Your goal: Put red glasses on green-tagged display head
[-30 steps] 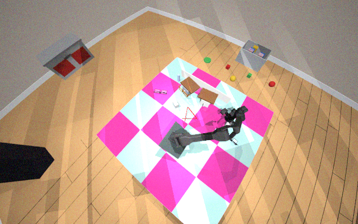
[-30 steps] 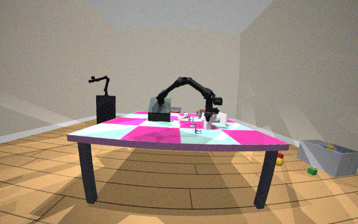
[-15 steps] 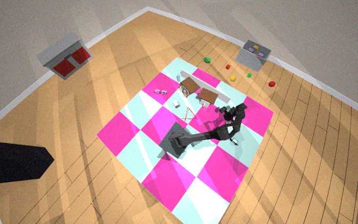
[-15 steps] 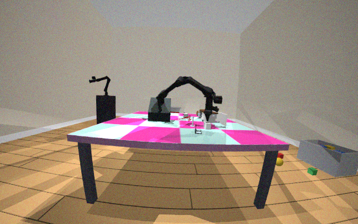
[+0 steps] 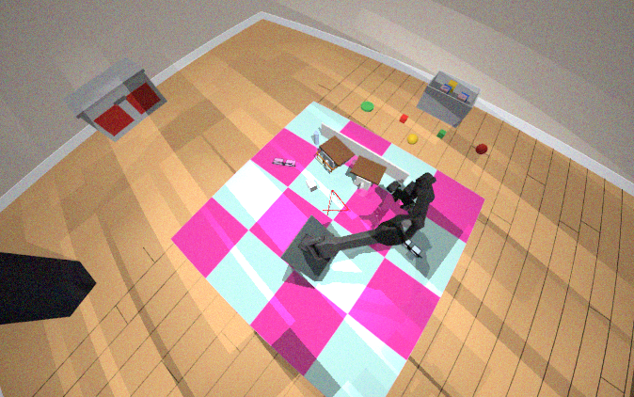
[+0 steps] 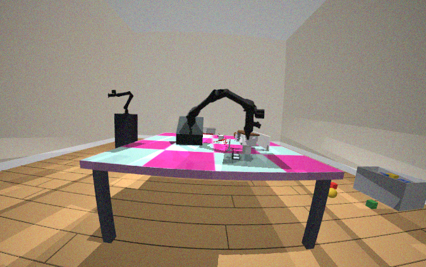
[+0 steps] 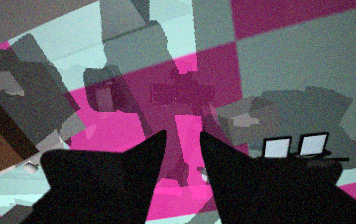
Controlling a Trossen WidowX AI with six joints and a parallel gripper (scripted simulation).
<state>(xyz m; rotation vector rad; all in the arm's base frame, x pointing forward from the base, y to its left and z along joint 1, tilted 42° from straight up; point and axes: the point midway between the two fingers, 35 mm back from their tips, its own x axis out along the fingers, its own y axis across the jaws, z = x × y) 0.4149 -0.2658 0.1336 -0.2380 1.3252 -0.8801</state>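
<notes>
You see the checkered worktop [image 5: 390,301] carrying everything, with one arm [image 5: 367,233] reaching from its base toward the far side. Two display heads stand there, side by side in front of a white panel [image 5: 372,151]: the left head [image 5: 336,151] and the right head [image 5: 368,170], both brown on top. You cannot tell from these views which one carries the green tag.

Your hand [image 7: 182,152] hovers next to the right head, its fingers partly parted and released, gripping nothing; pink worktop shows in the gap between them.

The red glasses [image 5: 335,204] lie on the worktop in front of the heads, well apart from your hand. One dark-framed pair [image 7: 296,146] lies just beside your hand, and one pink pair [image 5: 284,163] lies further left.
</notes>
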